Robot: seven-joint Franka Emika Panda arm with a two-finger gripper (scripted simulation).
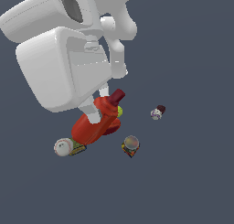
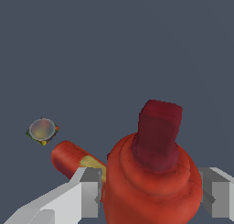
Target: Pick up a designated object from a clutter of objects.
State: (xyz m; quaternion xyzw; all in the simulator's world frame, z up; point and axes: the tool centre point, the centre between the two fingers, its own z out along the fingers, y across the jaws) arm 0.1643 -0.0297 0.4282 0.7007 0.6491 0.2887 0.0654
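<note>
My fingers (image 2: 89,193) sit on either side of the red bottle (image 2: 151,182), pressed against its bulky body, so I read the gripper (image 2: 153,195) as clamped on it. From the exterior view, the bottle (image 1: 93,125) lies tilted under the arm, dark tip up. A baseball (image 1: 62,146) lies by its lower end, touching an olive can (image 1: 77,148). A yellow-green ball (image 1: 119,111) peeks from behind it. I see a round-topped item (image 1: 130,146) nearby and a maroon-white bit (image 1: 157,112) farther off.
</note>
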